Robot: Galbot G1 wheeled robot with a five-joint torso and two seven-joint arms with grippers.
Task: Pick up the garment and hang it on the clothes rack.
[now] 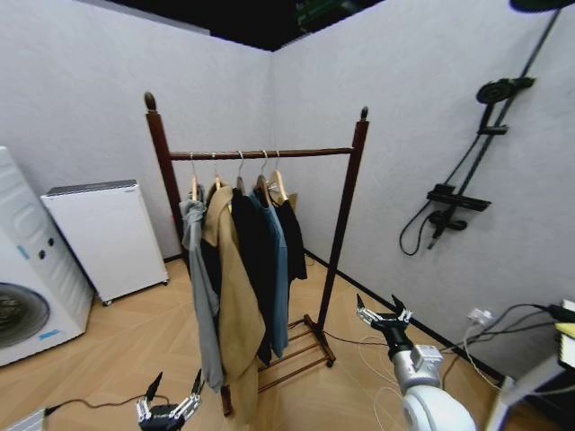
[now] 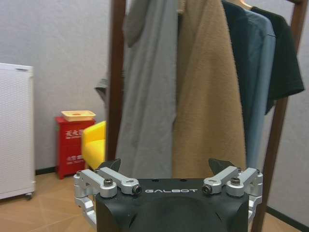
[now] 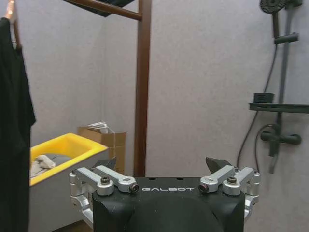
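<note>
- The rack [image 1: 339, 214] stands in the centre of the head view, in the room's corner, its bar running between two posts.
- Five garments hang on hangers from the left half of the bar: a grey one [image 1: 202, 296], a tan coat [image 1: 235, 305], a long black coat [image 1: 252, 260], a blue coat [image 1: 278, 278], and the short black T-shirt last, toward the right.
- The T-shirt hangs on a wooden hanger [image 1: 278, 184] and ends higher than the coats beside it.
- The left end effector [image 1: 169, 395] sits at the lower left of the head view, fingers spread, holding nothing, near the foot of the grey garment.
- The right end effector [image 1: 384, 312] sits at the lower right, beside the rack's right post, fingers spread and empty.
- A washing machine [image 1: 22, 287] and a white cabinet [image 1: 103, 238] stand at the left; a shower set [image 1: 467, 171] hangs on the right wall.
</note>
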